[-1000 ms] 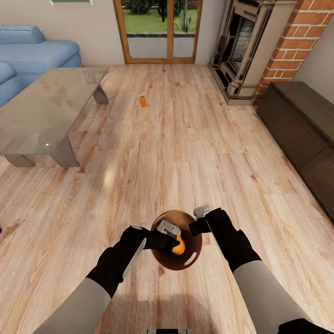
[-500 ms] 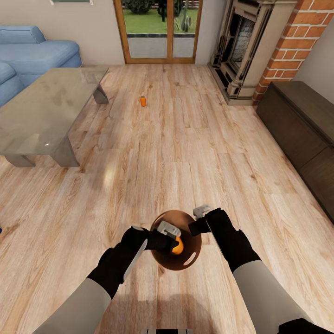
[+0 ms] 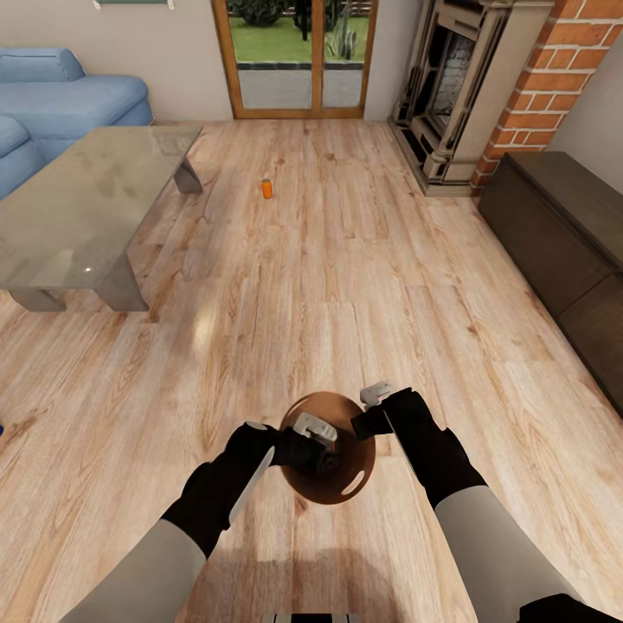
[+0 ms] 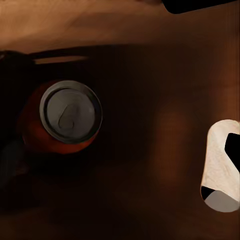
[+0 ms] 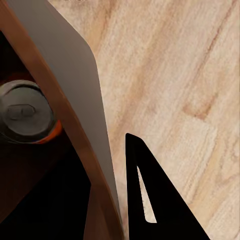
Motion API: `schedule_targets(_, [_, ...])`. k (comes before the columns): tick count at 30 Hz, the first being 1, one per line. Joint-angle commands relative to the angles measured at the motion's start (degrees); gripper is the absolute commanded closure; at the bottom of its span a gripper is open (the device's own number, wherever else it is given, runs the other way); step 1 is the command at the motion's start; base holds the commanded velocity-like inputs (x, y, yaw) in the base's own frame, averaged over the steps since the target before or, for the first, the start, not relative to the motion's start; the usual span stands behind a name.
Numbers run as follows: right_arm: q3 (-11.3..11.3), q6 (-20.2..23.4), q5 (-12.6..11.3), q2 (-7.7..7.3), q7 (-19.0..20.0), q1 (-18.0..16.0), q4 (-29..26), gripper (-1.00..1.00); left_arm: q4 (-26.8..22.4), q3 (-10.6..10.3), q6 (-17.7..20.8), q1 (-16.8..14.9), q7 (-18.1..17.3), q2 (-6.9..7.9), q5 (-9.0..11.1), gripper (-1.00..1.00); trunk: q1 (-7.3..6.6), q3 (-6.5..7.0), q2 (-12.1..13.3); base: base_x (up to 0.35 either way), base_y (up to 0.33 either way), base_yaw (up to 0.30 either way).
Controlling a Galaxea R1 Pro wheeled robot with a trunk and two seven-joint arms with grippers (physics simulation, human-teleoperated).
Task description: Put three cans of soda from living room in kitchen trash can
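**A:** Where is the trash can (image 3: 368, 459)?

**B:** Low in the middle of the head view, held above the wood plank floor (image 3: 346, 285) between the two arms. Its brown inside faces up, and an oval slot handle (image 3: 353, 483) shows near the lower rim.

**A:** And the claws?

**B:** The right gripper (image 3: 370, 407) sits at the can's upper right rim, clamped on it. In the right wrist view one black finger (image 5: 160, 200) lies along the grey outer wall (image 5: 85, 75). The left gripper (image 3: 313, 437) reaches down into the can's mouth. Whether it is released or clenched I cannot tell, since its fingers do not show clearly.

**A:** Is it holding anything?

**B:** An orange soda can (image 4: 70, 117) stands upright on the bottom of the bin, silver top up, off to one side in the left wrist view, with nothing gripping it. The right wrist view catches the same can (image 5: 25, 112) just inside the wall.

**A:** Any others?

**B:** A second orange can (image 3: 267, 188) stands on the floor in the upper middle of the head view, near the corner of the glass table (image 3: 78, 208) and well apart from the bin. The blue sofa (image 3: 69, 95) is at upper left and the glass doors (image 3: 298, 52) are at top centre.
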Motion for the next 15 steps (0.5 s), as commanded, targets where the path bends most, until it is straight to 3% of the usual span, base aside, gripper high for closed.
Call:
schedule_targets(1, [0.02, 0.09, -0.42, -0.01, 0.02, -0.01, 0.01, 1.00, -0.13, 0.04, -0.19, 0.01, -0.06, 0.10, -0.87, -1.00, 0.00, 0.00, 0.00, 0.000, 0.000, 0.000])
schedule_targets(6, [0.02, 0.09, -0.38, -0.01, 0.02, -0.01, 0.01, 1.00, -5.60, 0.17, 0.11, 0.38, -1.02, 0.37, -0.52, -1.00, 0.00, 0.00, 0.00, 0.000, 0.000, 0.000])
schedule_targets(8, [-0.04, 0.09, -0.33, -0.08, 0.02, -0.01, 0.01, 1.00, -13.45, 0.51, 0.85, 0.80, -6.06, 1.05, -0.41, -1.00, 0.00, 0.00, 0.00, 0.000, 0.000, 0.000])
schedule_targets(9, [-0.07, 0.09, -0.33, -0.10, 0.02, -0.01, 0.01, 1.00, -14.45, 0.54, 1.07, 0.98, -7.06, 1.57, -0.40, -1.00, 0.00, 0.00, 0.00, 0.000, 0.000, 0.000])
schedule_targets(12, [-0.16, 0.09, -0.34, -0.15, 0.02, -0.01, 0.05, 1.00, -17.77, 0.67, 1.71, 1.70, -11.65, 5.04, -0.26, -1.00, 0.00, 0.00, 0.00, 0.000, 0.000, 0.000])
schedule_targets(15, [-0.22, 0.09, -0.34, -0.18, 0.02, -0.01, 0.08, 1.00, -20.29, 1.66, 1.97, 2.10, -19.02, 10.11, -0.13, -1.00, 0.00, 0.00, 0.00, 0.000, 0.000, 0.000])
